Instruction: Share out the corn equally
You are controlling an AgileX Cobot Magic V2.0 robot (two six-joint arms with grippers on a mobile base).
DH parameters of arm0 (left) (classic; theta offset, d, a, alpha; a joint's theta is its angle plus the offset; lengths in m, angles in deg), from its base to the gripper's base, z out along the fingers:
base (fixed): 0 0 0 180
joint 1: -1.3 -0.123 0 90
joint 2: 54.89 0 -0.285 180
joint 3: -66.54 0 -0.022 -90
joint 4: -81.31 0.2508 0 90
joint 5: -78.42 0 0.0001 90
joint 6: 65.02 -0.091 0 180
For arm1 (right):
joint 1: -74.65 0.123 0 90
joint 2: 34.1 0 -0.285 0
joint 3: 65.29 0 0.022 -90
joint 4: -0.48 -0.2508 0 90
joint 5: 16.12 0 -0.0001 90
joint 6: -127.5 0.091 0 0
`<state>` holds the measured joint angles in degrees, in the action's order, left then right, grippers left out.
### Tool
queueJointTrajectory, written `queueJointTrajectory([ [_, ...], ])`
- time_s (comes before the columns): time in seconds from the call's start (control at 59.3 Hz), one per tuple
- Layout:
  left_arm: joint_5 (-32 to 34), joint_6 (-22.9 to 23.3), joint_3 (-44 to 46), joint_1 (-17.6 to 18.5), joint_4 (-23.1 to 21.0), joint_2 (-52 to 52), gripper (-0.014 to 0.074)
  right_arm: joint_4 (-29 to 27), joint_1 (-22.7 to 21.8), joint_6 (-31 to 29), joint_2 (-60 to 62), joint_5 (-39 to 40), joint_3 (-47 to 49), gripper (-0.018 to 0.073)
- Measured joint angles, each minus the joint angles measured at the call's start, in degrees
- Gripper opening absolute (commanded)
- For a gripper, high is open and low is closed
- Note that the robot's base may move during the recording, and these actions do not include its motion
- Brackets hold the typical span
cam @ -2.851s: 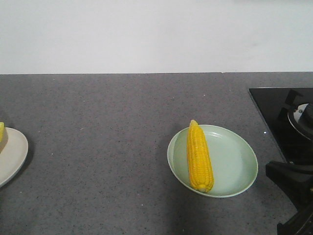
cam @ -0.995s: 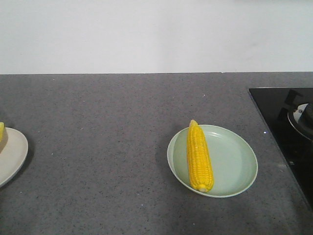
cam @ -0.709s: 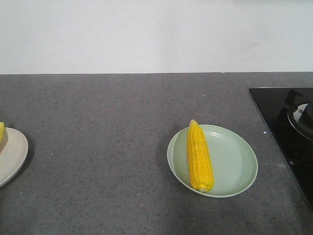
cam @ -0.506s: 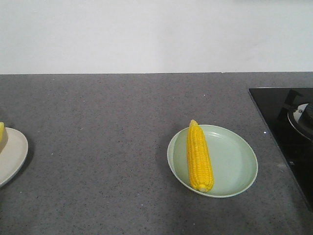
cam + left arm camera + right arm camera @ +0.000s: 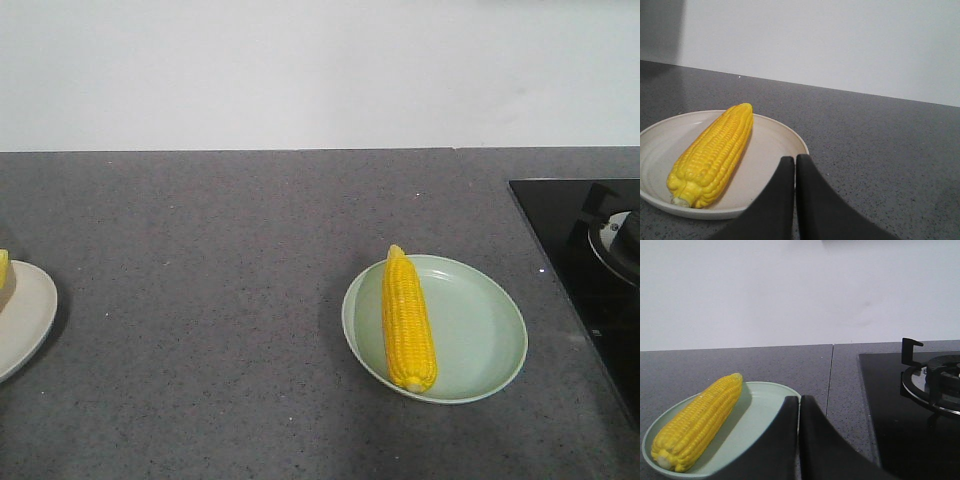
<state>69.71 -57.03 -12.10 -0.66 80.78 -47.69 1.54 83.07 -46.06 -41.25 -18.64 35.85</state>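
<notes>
From the front view, neither of my arms is visible; a green plate [image 5: 470,330] sits on the grey counter [image 5: 220,300] just left of the black stove [image 5: 590,260], and one corn cob [image 5: 408,318] lies along the plate's left side, tip pointing to the wall, pale stub toward me. Well apart, at the counter's left edge, a white plate [image 5: 22,318] shows only partly, with a sliver of yellow on it. From my left wrist view, my left gripper [image 5: 795,165] is pressed closed and holds nothing; it hovers beside the white plate's [image 5: 785,135] right rim, and a second corn cob [image 5: 715,152] lies on that plate to the gripper's left, its long axis running away from me. From my right wrist view, my right gripper [image 5: 799,407] is likewise closed and empty, near the green plate's [image 5: 770,400] right side, with its cob [image 5: 697,422] lying left of the fingers, tip away. Each plate appears to hold one cob, so I judge the sharing is likely done.
</notes>
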Motion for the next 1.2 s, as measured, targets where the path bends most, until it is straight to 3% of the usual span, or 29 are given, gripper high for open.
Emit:
queueJointTrajectory([
  [1.198,0.00,0.00,0.00,0.00,0.00,0.00,-0.0007,0.00,0.00,0.00,0.00,0.08,0.00,-0.0006],
])
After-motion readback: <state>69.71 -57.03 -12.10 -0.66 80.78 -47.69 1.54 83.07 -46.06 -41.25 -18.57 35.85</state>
